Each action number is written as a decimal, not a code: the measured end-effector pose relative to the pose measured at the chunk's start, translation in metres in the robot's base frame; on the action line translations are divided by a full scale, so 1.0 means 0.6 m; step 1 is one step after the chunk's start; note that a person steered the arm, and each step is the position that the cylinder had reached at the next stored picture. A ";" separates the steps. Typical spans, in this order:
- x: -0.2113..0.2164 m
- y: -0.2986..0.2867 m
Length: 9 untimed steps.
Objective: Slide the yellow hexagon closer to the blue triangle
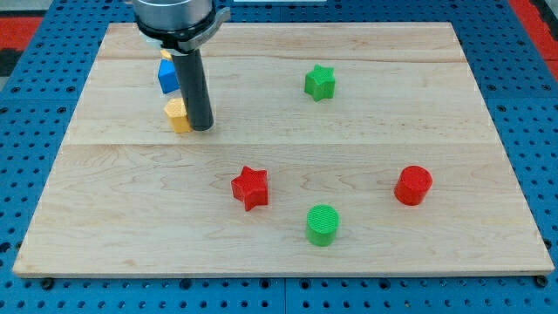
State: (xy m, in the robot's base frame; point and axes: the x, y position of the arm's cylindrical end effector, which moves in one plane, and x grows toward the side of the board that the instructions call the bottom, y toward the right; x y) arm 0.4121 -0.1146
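The yellow hexagon (177, 114) lies on the wooden board near the view's upper left. My tip (200, 126) stands right beside it, touching or nearly touching its right side. The blue triangle (166, 77) lies just above the hexagon, a short gap apart, and the dark rod hides its right part. A sliver of another yellow block (164, 54) shows just above the blue triangle, mostly hidden behind the arm.
A green star (320, 82) lies at the upper middle. A red star (250, 187) lies at the lower middle, a green cylinder (323, 224) below and right of it, a red cylinder (412, 185) at the right. The wooden board (488, 235) rests on a blue pegboard.
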 end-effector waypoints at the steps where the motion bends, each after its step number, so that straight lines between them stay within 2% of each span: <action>1: 0.004 -0.023; 4: 0.055 -0.057; 9: -0.031 -0.059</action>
